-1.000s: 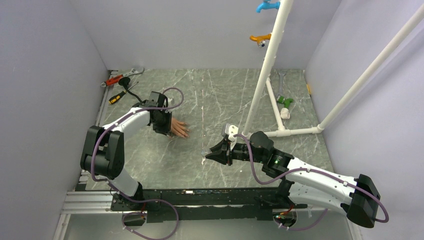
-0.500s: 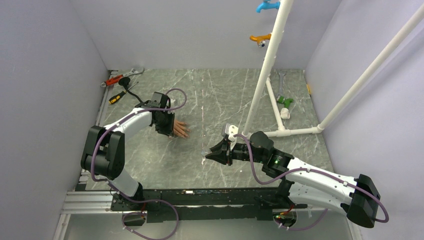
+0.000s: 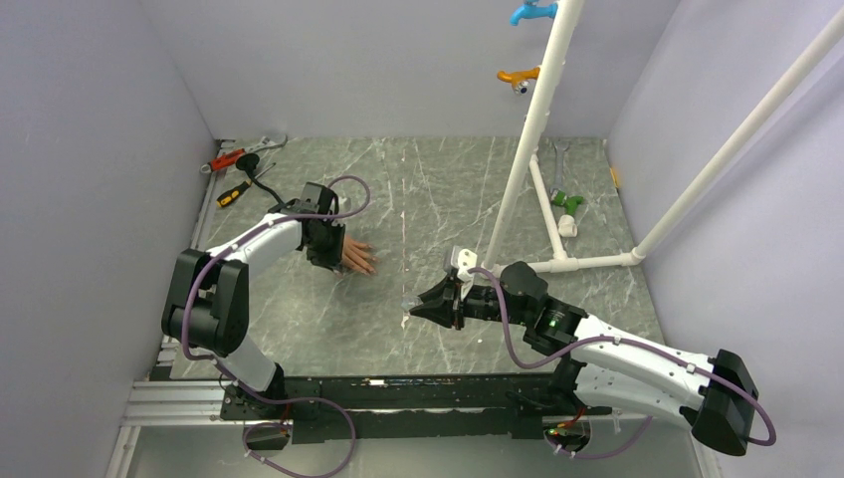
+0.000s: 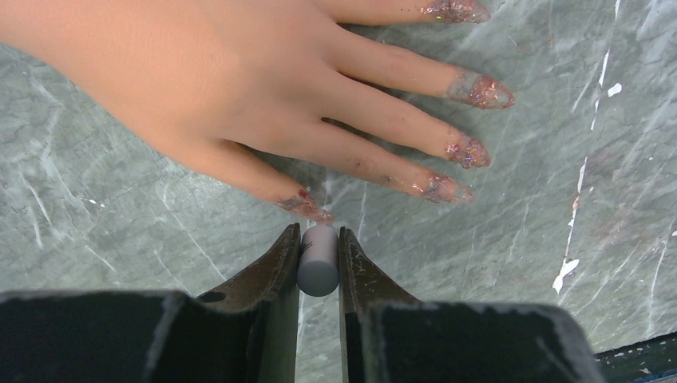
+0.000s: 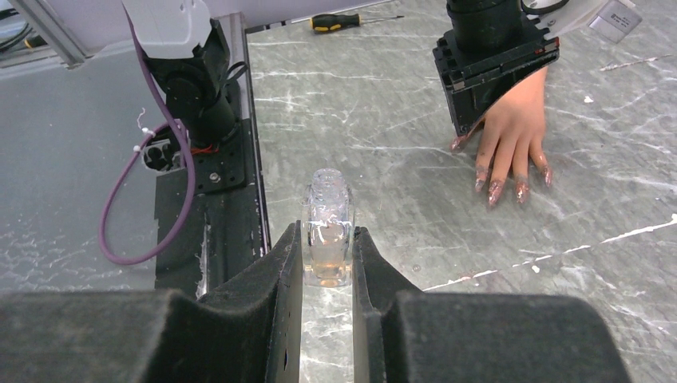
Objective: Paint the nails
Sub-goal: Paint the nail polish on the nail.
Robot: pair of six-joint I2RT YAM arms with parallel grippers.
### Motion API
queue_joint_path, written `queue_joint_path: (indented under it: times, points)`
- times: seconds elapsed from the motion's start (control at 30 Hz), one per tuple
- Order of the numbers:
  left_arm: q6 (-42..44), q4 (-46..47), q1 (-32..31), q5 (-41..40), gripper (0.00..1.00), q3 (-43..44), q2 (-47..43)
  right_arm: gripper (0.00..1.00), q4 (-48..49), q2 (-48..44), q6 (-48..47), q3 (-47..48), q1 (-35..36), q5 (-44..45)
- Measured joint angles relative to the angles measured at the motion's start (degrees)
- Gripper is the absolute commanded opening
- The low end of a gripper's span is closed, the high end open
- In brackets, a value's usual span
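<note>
Hardly anything differs from a second ago. The left gripper has shifted only a trifle over the mannequin hand, its purple cable swaying with it, and the right arm is almost unmoved. I take this as fine placing of the brush, not a new step. Painting looks to be under way, with the thumb the finger now in hand.

The mannequin hand lies palm down in the left half of the worktop, about midway between its near and far edges, with the fingers pointing toward the middle. Its nails carry a glittery reddish-pink coat that strays onto the fingertips. The thumb nail sits just beyond the gripper's tips.

The left arm rises from its base at the near edge and folds at the elbow beside the left edge. Its forearm reaches in over the back of the mannequin hand, and the wrist bends steeply down. The jaws are pinched on a short grey stub, probably the brush handle; the bristles are hidden.

The right arm lies low and stretched from the near right corner toward the middle of the worktop. The right gripper is clamped on an uncapped clear bottle, which it holds upright, well apart from the mannequin hand. Whether the bottle rests on the worktop I cannot tell.
</note>
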Motion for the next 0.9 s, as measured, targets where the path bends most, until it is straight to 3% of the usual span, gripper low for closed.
queue_joint_path:
  times: [0.9]
  points:
    - [-0.1,1.5,1.6,0.7,0.00,0.1,0.1,0.00,-0.1,-2.2,0.0,0.0,0.0,0.1]
